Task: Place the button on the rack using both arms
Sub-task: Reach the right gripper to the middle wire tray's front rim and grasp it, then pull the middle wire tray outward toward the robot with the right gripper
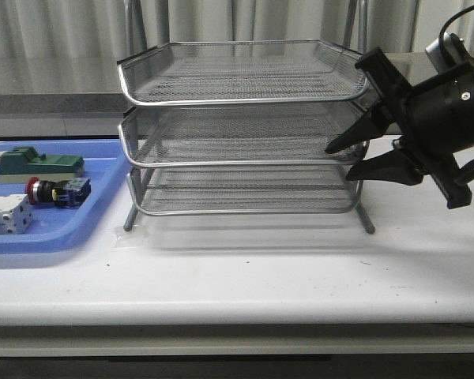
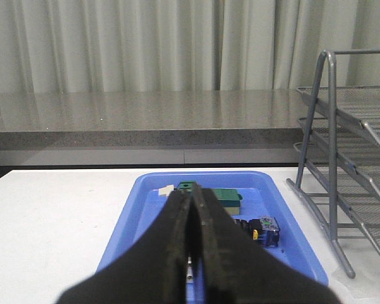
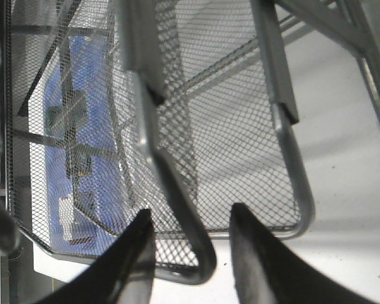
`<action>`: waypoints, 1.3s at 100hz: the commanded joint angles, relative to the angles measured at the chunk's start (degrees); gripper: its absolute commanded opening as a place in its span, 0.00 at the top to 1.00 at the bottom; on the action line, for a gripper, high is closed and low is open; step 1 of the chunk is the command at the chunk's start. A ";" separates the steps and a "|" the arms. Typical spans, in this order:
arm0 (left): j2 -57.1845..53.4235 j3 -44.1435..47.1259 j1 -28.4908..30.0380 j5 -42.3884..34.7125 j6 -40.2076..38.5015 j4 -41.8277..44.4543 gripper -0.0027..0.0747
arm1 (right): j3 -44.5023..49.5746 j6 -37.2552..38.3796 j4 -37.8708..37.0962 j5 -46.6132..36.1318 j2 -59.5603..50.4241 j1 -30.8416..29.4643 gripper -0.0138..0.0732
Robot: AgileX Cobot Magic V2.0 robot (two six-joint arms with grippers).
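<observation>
Button (image 1: 54, 192) sits in the blue tray (image 1: 79, 229) on the table's (image 1: 261, 268) left side, red head toward the left, lying on its side between the green block (image 1: 38, 165) behind it and the white-grey block (image 1: 6, 216) in front. Nothing touching it. In the left wrist view it shows just past the fingers (image 2: 266, 231), partly hidden by them. Left gripper (image 2: 191, 209) isn't in the front view; its wrist camera shows the two fingers pressed together with nothing between, hovering above the tray's near end. Rack (image 1: 241, 134) stands mid-table, just right of the tray, all three tiers bare as far as visible. Right gripper (image 1: 349, 160) is at the rack's right end, level with the middle and bottom tiers, fingers spread apart and holding nothing. Right wrist view: its fingertips (image 3: 136, 237) straddle a tray's rim wire at the corner; can't tell if they touch it.
</observation>
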 commanded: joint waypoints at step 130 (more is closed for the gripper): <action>-1.81 1.95 0.15 -4.64 -0.51 -0.20 0.99 | 22.00 -6.69 -1.79 8.80 -20.39 -0.21 0.79</action>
